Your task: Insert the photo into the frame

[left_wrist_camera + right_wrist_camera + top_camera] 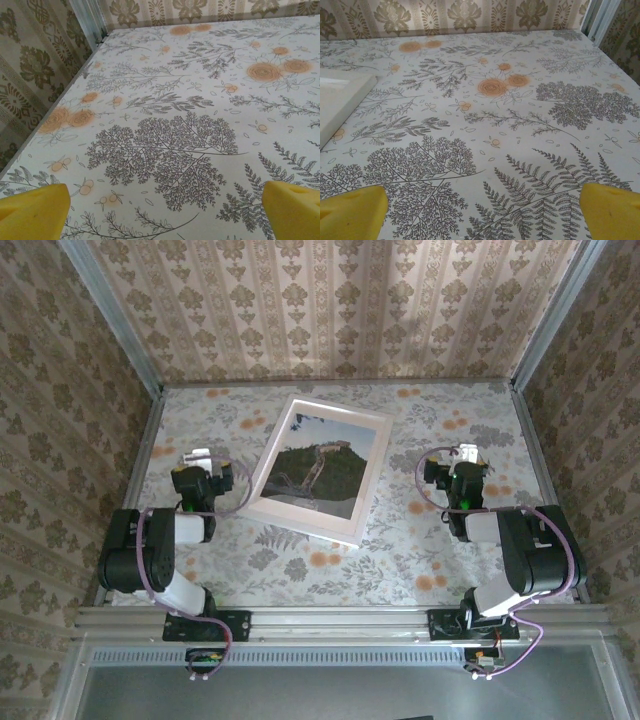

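One frame (300,524) lies flat mid-table (440,565) with one photo (322,465) inside its white border. Long axis runs near-to-far, far end tilted right, sky at far end. Two grippers: left gripper (200,456) near its left edge, right gripper (463,454) apart on the right. Both are spread wide and hold nothing.

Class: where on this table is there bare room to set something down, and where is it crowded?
Bare flowered tablecloth lies between the white rectangular picture frame and the near rail, and along the back wall, ahead of the open left tool and right tool. Crowded: the centre, where the frame lies.
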### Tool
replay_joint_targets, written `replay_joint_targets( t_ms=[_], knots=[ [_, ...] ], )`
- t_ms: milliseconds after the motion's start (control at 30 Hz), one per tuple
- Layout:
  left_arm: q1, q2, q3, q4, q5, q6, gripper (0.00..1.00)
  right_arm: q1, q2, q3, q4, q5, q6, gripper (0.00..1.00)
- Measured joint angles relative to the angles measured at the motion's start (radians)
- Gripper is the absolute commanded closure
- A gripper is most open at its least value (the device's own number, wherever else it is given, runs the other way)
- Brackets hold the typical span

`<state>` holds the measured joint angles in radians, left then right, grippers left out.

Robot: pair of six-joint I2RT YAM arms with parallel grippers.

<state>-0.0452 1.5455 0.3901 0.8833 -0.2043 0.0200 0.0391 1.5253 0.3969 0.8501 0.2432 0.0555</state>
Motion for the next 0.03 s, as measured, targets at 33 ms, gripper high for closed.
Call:
replay_joint_targets(
  t_ms=[33],
  knots=[
    [0.0, 0.0, 0.0, 0.005, 0.0, 0.0, 0.0, 0.0, 0.0, 0.0, 0.002, -0.002, 0.0, 0.0]
  ],
)
